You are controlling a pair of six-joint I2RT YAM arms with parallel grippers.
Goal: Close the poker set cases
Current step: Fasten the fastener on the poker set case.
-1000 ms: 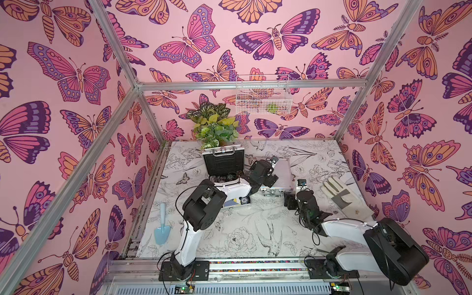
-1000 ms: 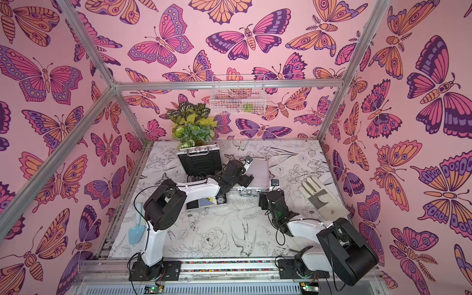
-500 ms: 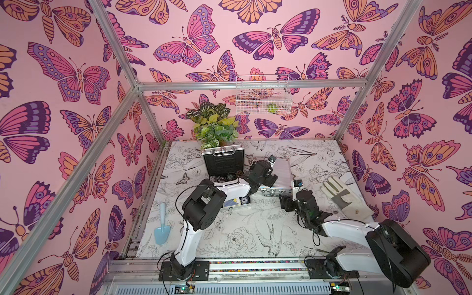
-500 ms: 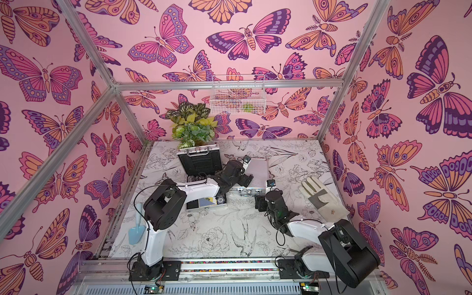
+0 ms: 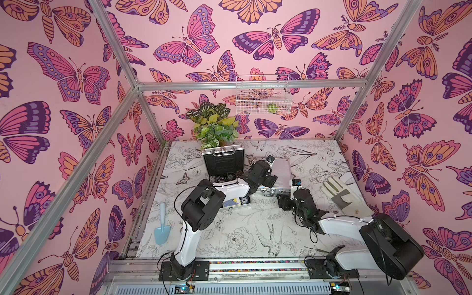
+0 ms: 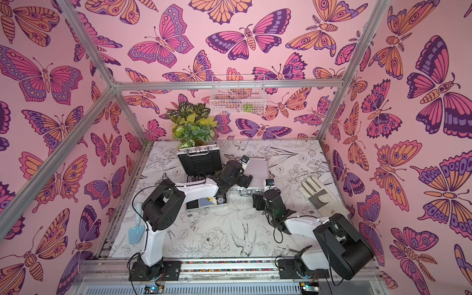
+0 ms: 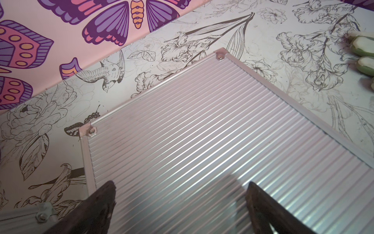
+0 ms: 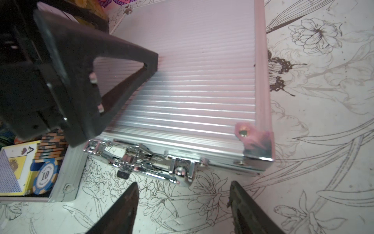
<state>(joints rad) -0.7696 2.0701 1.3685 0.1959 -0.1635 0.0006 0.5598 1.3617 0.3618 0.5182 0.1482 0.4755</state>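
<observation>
Right gripper [image 8: 183,184] has slid toward the latches [image 8: 141,160] of the shut case [image 5: 281,171], jaws apart, empty. Left gripper [image 7: 181,183], jaws wide, rests on its lid, likely steadying it. Second case [image 5: 223,163] stands open alongside, lid upright by the plant [image 5: 214,125]; the left arm [image 5: 229,190] crosses it. Glove [image 5: 342,196] lies aside on the bench [image 5: 242,229].

Pink butterfly-print walls [image 5: 76,76] w/ aluminium frame bars [image 5: 250,85]; white wire basket [image 5: 261,95] on back wall; tabletop [image 5: 242,237] b&w floral-and-bird print.
</observation>
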